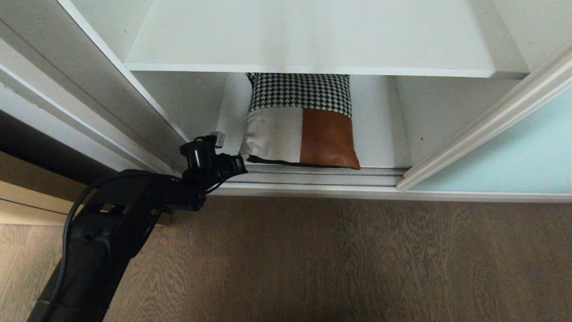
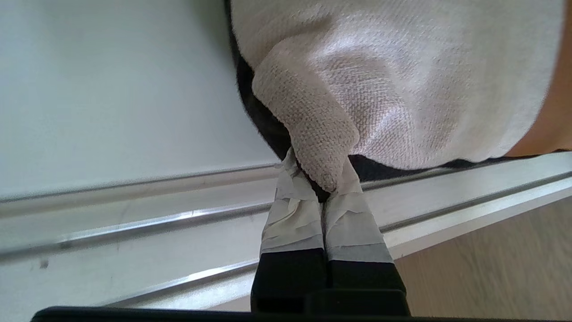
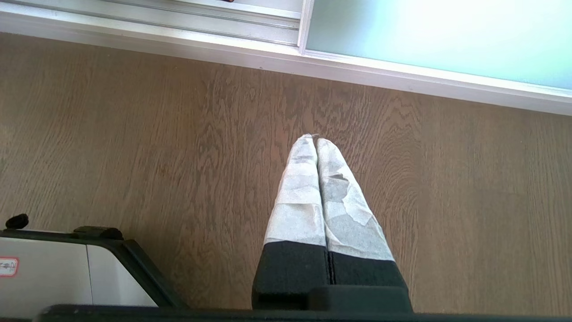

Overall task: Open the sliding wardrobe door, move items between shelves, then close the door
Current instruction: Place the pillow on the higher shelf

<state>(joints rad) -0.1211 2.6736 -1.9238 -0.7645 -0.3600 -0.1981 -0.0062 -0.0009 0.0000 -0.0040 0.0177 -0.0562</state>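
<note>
The item (image 1: 300,125) is a soft patchwork piece in houndstooth, beige and rust with a black underside. It lies on the lower shelf (image 1: 380,134), under the upper shelf (image 1: 313,40). My left gripper (image 1: 242,162) reaches in low from the left to its near-left corner. In the left wrist view the left gripper (image 2: 322,181) is shut on the beige corner of the item (image 2: 402,89), just above the door track. The sliding wardrobe door (image 1: 514,152) stands pushed to the right. My right gripper (image 3: 316,139) hangs shut and empty over the floor.
The silver door track (image 1: 321,176) runs along the wardrobe's front edge, with brown wood-grain floor (image 1: 335,259) before it. The wardrobe's left side panel (image 1: 134,103) stands close to my left arm. The aqua door (image 3: 424,36) and part of my base (image 3: 53,273) show in the right wrist view.
</note>
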